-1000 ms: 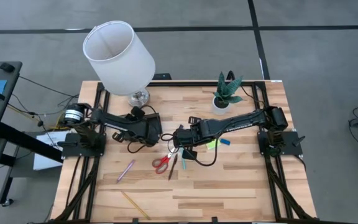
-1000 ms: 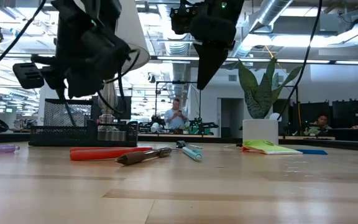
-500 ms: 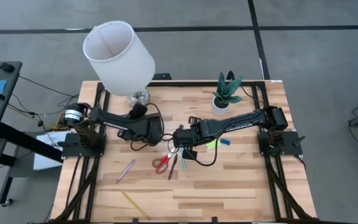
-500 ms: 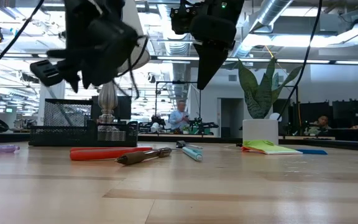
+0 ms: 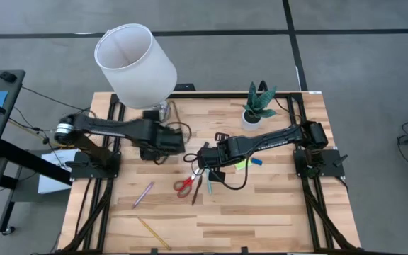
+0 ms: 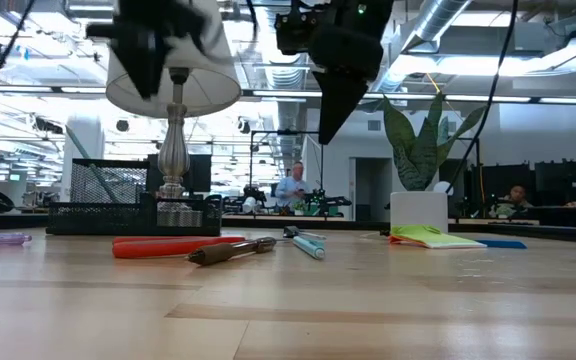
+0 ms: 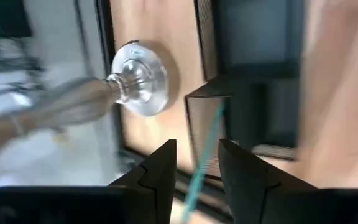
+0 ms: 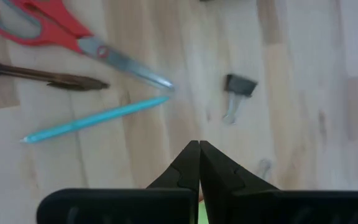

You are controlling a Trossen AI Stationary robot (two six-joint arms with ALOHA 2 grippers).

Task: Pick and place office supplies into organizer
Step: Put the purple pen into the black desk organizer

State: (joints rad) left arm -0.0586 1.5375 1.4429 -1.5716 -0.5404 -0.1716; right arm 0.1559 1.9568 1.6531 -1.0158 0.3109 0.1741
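I am watching the left tool [image 7: 194,163] hanging above the back left of the tabletop [image 5: 275,212], just beside the lamp's silver base [image 7: 138,78]. Its fingers are standing apart with nothing gripped between them; a thin teal pen [image 7: 202,155] is showing through the gap, leaning in the black mesh organizer [image 7: 207,134] below. From table height the organizer [image 6: 133,205] is sitting by the lamp stem, at the back left.

Nearer the front left, a pink pen [image 5: 144,193] and a yellow pencil [image 5: 153,233] are lying loose, well apart from each other. Toward the middle, the red-handled scissors [image 5: 184,185] are resting flat, with a dark brown pen [image 8: 42,75] and a light blue pen [image 8: 95,118] just beside the blades. A small black binder clip [image 8: 238,87] is lying near them.

The right tool [image 8: 199,163] is hovering over this cluster, clenched tight on nothing. Further right, the lime-green sticky-note pad [image 6: 433,236] and a blue eraser [image 6: 500,243] are lying near the potted plant [image 5: 259,105].
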